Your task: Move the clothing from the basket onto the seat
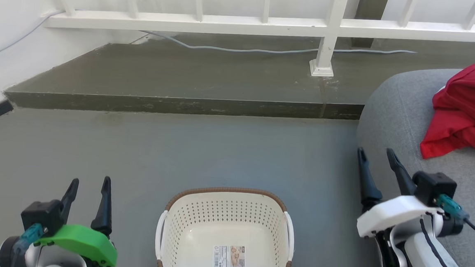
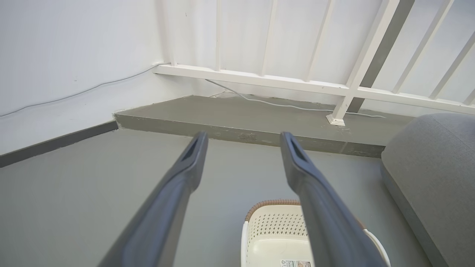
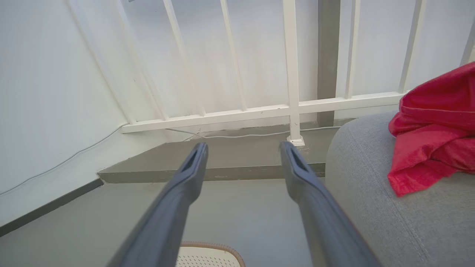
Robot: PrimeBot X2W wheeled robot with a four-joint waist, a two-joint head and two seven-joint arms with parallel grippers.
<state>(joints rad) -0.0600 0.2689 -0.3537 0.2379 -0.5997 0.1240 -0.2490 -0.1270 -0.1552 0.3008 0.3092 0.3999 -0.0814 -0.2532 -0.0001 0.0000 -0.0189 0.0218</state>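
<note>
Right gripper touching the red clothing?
Apart. In the head view, bare grey seat shows between the right gripper and the clothing; its open fingers hold nothing.

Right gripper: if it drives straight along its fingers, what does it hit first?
Probably the raised grey step, then the white railing behind it. The line from the right gripper passes close beside the grey seat, on its right in the wrist view. Depth is unclear, so a brush there is possible.
</note>
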